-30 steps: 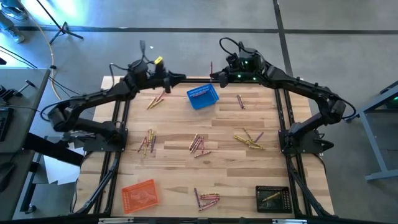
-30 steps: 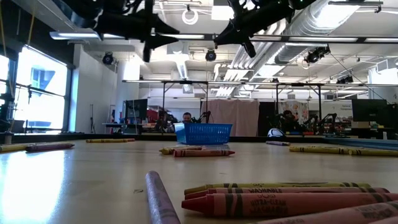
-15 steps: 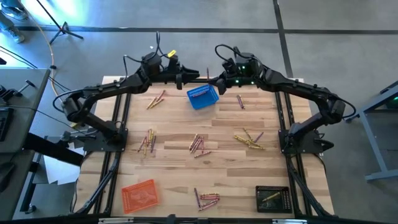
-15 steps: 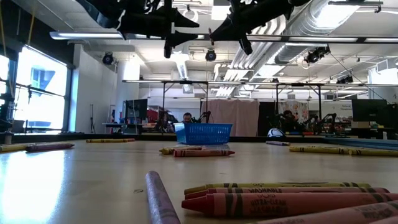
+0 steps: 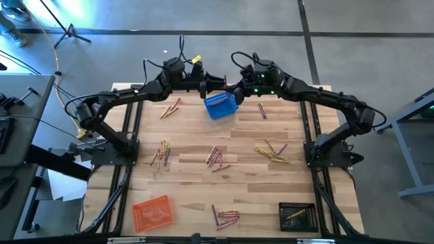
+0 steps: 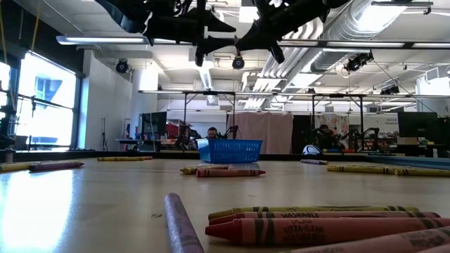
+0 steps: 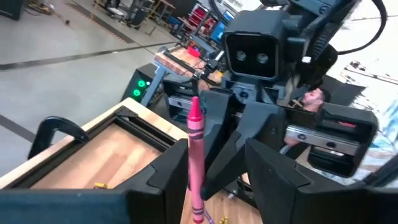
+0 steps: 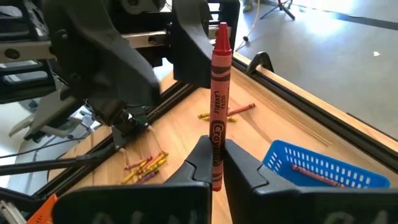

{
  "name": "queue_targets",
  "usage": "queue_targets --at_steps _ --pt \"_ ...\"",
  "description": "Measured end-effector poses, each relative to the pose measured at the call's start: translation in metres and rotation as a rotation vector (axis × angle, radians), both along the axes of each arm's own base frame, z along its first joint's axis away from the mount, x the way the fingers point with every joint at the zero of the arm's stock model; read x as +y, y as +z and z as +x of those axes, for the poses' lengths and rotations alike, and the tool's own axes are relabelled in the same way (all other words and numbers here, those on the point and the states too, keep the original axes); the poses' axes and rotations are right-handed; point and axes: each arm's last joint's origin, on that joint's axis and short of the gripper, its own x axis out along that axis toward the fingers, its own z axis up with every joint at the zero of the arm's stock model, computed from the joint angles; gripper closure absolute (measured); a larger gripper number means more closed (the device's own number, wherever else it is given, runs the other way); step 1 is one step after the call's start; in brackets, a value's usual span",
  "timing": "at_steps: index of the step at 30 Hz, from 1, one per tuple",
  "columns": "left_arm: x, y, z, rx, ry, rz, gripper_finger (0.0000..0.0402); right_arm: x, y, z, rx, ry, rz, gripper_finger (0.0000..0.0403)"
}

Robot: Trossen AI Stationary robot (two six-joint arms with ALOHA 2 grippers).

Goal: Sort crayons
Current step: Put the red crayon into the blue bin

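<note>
My right gripper is high above the table's far edge, over the blue basket, shut on a red crayon that stands upright. My left gripper faces it at the same height and is open. In the left wrist view its fingers stand on either side of the crayon without touching it. Other crayons lie loose on the table in small heaps. Both grippers show at the top of the low view. My right gripper pinches the crayon's lower part between its two fingers, whose tips meet on the wrapper. The crayon stands upright, its pointed tip up and its short lower end below the fingers, lifted clear of the table.
An orange basket sits at the near left. A black basket with yellow crayons sits at the near right. More crayons lie at the far left, at the far right and at the near middle. The blue basket holds a crayon.
My left gripper has gone along the far edge toward the table's right, up to my right gripper and the crayon. My right gripper has kept the crayon upright and almost still.
</note>
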Motion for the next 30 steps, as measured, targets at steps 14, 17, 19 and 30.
queue_targets --at_steps 14,17,19,30 --pt "-0.006 0.0 0.004 0.001 0.017 0.002 0.0254 0.002 0.003 0.002 -0.027 0.007 -0.01 0.0398" --pt "-0.01 0.0 0.007 0.002 0.021 0.008 0.0254 0.003 0.004 0.003 -0.043 0.009 -0.018 0.0398" --pt "-0.013 0.0 0.008 0.007 0.032 0.043 0.0254 0.003 0.005 0.004 -0.049 0.012 -0.023 0.0398" --pt "-0.013 0.0 0.009 0.021 0.083 0.121 0.0348 0.005 0.005 0.005 -0.046 0.016 -0.024 0.0394"
